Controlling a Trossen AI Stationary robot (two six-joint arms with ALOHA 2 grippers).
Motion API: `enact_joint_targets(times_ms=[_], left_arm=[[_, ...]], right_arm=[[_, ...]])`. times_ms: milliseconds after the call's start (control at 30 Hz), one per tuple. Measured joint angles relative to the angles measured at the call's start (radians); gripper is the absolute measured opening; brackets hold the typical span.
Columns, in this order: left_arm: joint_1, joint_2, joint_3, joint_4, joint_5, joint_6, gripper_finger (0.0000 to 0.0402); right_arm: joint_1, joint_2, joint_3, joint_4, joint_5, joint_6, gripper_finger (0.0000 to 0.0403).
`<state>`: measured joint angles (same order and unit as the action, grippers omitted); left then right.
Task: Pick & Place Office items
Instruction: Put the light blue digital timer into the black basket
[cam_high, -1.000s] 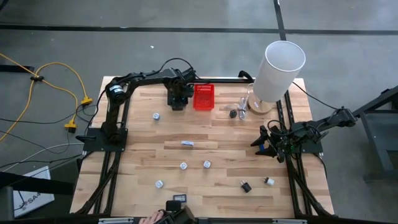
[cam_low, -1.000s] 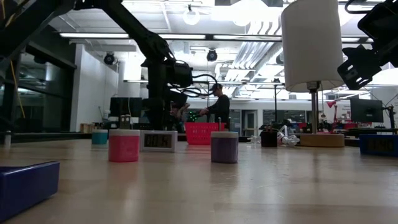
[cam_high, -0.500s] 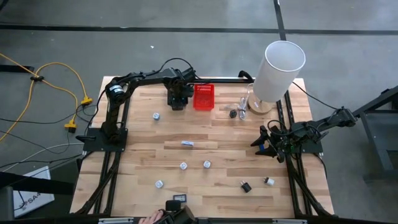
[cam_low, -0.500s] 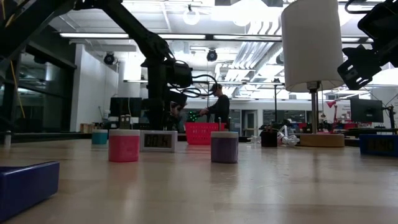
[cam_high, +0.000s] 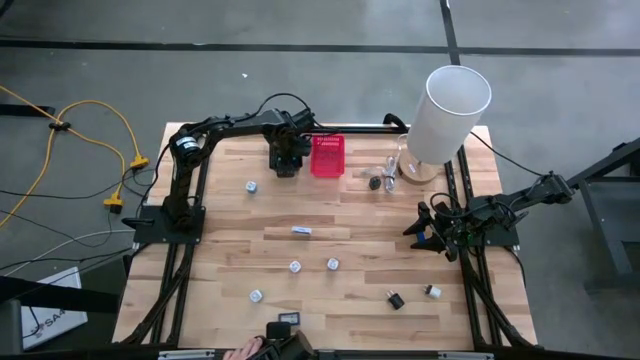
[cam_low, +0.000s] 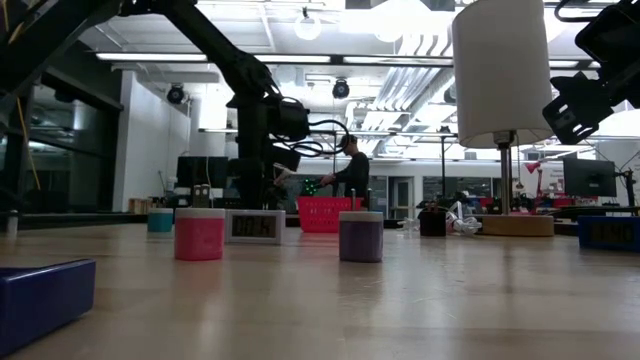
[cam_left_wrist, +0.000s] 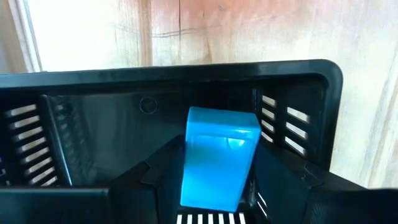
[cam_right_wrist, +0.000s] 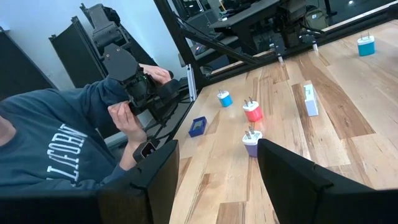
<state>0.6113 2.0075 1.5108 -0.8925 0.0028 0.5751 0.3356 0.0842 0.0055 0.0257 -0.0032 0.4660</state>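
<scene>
Teal piece (cam_left_wrist: 219, 158) sits between left hand (cam_left_wrist: 214, 186) fingers, gripped, inside black mesh basket (cam_left_wrist: 186, 78) at tabletop's (cam_high: 360, 215) far edge, beside red basket (cam_high: 327, 157). Right hand (cam_high: 425, 230) hovers by right edge, fingers spread, holding nothing.

Red mesh basket (cam_high: 327, 157) sits at the table's far edge; tall white cylinder (cam_high: 447, 112) stands far right. A person (cam_right_wrist: 56, 155) holds what may be a camera.

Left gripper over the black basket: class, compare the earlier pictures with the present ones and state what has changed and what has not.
Nothing visibly changed: the left gripper hangs over the black basket with the blue piece between its fingers, and the right gripper waits at the table's right edge.
</scene>
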Motion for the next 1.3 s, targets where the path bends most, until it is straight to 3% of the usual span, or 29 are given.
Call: enact_joint_targets(times_ms=[533,900,1300], left_arm=[[0.003,0.0,0.0,-0.001,0.003,-0.023,0.0178],[0.013,0.0,0.0,-0.001,0.035,-0.023,0.023],[0.017,-0.001,0.0,0.0,0.026,-0.006,0.0233]], right_arm=[[0.0,0.0,0.0,0.0,0.0,0.0,0.0204],[0.0,0.0,0.0,0.0,0.0,0.0,0.0204],[0.0,0.0,0.0,0.0,0.0,0.0,0.0204]])
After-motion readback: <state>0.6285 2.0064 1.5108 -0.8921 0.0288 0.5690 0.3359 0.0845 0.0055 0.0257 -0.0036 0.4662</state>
